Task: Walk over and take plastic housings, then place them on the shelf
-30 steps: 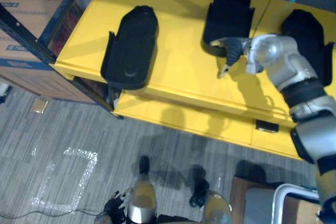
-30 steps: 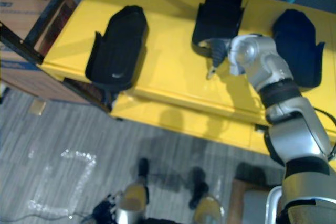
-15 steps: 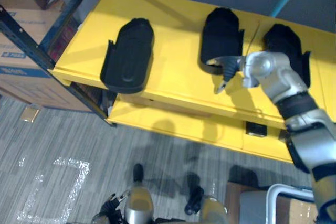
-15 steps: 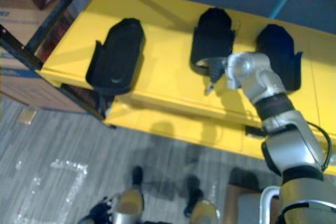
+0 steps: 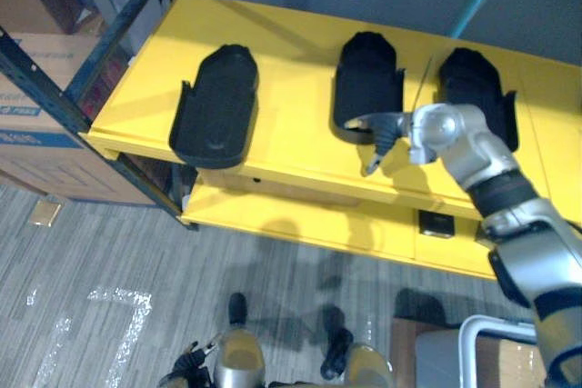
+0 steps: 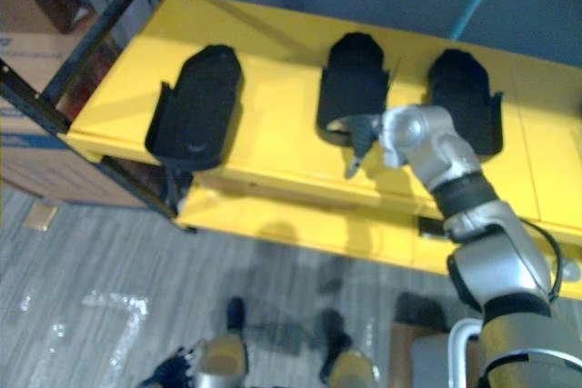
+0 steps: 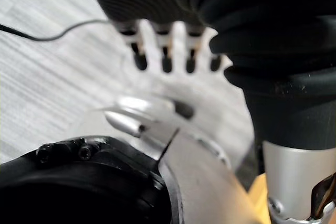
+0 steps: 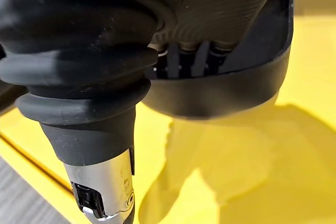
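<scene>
Black housing [image 5: 367,79] at R hand [image 5: 383,126]; L fingers [image 7: 166,56] straight.

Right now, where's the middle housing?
Eye views: the middle housing sits on the yellow shelf between the left housing and right housing, right hand at its near rim.

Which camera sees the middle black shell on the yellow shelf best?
Left eye view: the whole middle housing shows, the right hand at its near end. Right eye view matches; right wrist view shows its rim up close.
</scene>
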You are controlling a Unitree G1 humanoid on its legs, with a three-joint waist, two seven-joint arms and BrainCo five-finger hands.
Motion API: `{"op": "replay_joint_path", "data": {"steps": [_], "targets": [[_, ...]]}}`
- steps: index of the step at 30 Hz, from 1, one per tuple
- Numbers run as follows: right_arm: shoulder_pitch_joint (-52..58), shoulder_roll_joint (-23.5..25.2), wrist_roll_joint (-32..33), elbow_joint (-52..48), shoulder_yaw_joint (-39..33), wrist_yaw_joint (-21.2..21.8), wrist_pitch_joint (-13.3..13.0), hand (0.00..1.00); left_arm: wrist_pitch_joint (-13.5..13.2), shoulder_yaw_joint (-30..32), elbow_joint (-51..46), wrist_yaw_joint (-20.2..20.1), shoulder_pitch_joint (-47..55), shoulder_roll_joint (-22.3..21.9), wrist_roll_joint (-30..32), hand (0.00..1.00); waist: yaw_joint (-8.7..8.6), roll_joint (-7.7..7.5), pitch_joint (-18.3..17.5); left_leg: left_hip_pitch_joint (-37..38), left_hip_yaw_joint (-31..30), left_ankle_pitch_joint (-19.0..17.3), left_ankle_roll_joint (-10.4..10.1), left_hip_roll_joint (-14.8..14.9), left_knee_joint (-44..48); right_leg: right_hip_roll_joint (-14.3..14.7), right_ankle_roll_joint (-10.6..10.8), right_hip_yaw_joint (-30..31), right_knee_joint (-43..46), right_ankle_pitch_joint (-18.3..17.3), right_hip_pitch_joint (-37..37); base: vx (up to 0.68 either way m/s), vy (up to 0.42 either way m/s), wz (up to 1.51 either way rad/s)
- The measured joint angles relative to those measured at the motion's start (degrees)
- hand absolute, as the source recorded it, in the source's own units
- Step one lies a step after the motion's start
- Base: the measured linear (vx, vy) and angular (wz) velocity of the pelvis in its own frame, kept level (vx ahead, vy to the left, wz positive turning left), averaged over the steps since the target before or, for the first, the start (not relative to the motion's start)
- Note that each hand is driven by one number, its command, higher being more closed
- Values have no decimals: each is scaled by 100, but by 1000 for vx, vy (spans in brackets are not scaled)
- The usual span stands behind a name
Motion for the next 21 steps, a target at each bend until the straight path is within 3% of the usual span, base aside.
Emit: {"op": "replay_joint_path", "data": {"steps": [5,11,13,15,17,21], "targets": [[31,102,209,5,217,-110,-39,0,-3,-4,117,1,-16,-3,0,0,-2,35,-110,-20,-8,-2,3,-2,1,6,5,-15,-68,60,14,0,0,0],[3,243,222,96,328,-284,93,0,3,-3,125,1,-24,3,-1,0,-14,54,-121,-31,-137,-1,6,-3,0,3,3,-138,-116,68,115,-21,3,8],[-100,255,209,270,531,-677,74,0,3,-4,126,1,-32,1,-1,0,-4,55,-123,-42,-145,-1,5,0,0,4,5,-152,-138,68,121,-24,9,7],[-210,276,147,673,622,-1605,-46,0,-14,-3,142,-2,-35,-18,0,0,15,69,-115,-78,-163,3,7,-11,0,4,16,-169,-159,88,114,-26,8,5],[-327,267,134,894,587,-2127,-170,0,-37,-1,181,-1,-24,-34,0,0,5,71,-114,-118,-182,17,17,-16,0,7,19,-182,-179,105,95,1,8,4],[-650,109,-81,849,85,-3241,-708,0,-137,-3,213,-4,-11,-46,-3,0,-1,80,-110,-125,-179,22,19,-3,1,68,21,-185,-254,178,124,23,-9,-1]]}}
